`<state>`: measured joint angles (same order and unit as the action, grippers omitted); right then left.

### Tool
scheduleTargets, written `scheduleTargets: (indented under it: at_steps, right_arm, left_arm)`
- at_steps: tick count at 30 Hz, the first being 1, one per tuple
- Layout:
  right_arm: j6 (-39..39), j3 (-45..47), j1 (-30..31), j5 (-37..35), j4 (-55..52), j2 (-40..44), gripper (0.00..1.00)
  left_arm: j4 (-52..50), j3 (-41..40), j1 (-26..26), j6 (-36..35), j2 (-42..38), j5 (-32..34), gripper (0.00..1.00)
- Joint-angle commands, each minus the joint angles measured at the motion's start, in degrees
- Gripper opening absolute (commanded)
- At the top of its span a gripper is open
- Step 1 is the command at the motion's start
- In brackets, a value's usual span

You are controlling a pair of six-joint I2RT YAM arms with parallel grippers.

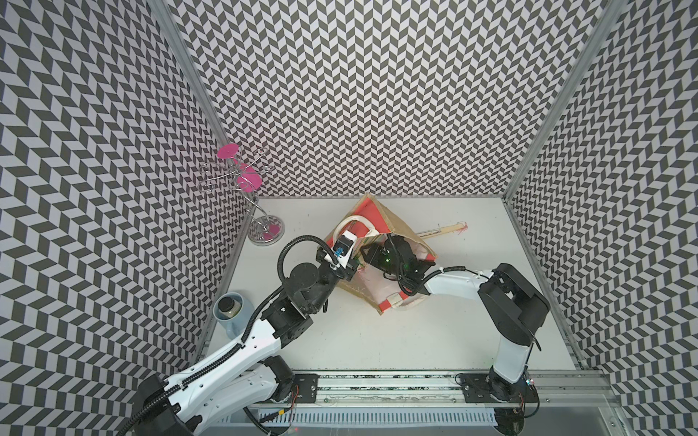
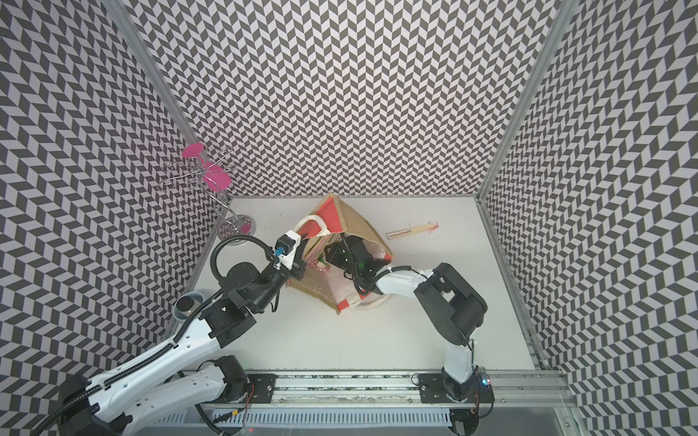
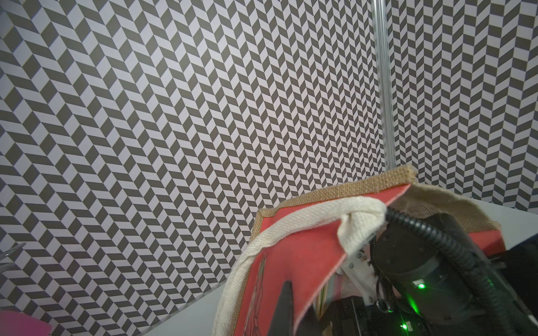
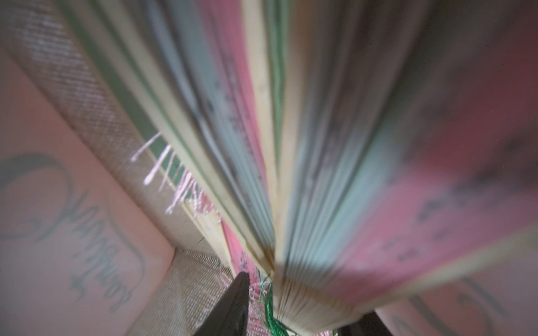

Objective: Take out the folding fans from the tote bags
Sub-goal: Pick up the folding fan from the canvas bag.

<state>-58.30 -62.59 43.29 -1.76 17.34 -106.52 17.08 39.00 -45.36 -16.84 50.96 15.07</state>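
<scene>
Tote bag (image 1: 396, 222) on white table (image 1: 377, 339)

folding fans (image 4: 320, 174) blurred | right gripper (image 4: 297, 317) — hold unclear | tote bag (image 1: 400, 222) hides it in top views

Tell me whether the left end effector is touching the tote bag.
Touching. The left wrist view shows the left end effector shut on the tote bag, a finger against its red panel.
</scene>
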Motion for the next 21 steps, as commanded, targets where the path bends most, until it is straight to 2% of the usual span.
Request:
scheduleTargets:
  at_steps: [1,8,11,19,21]
  right_arm:
    - [0.3,-1.8,-1.6,-5.2,-1.7,-1.7,0.45]
    - [1.2,-3.7,-1.6,-5.8,-2.7,-2.6,0.4]
    - [1.3,-3.4,-1.6,-5.1,-2.1,-2.2,0.31]
    - [2.4,1.9,-1.6,-3.0,2.8,3.5,0.28]
    - [2.9,3.0,-1.6,-3.0,2.9,5.4,0.24]
  left_arm:
    - [5.5,0.7,-0.6,1.0,-2.5,-2.1,0.0]
    - [5.5,0.2,-1.4,1.5,-2.7,-2.1,0.0]
    - [5.6,0.0,-1.4,1.7,-2.5,-1.8,0.0]
    - [6.2,0.7,-1.4,1.5,-0.5,1.8,0.0]
    - [6.6,0.7,-1.4,1.5,-0.4,3.1,0.0]
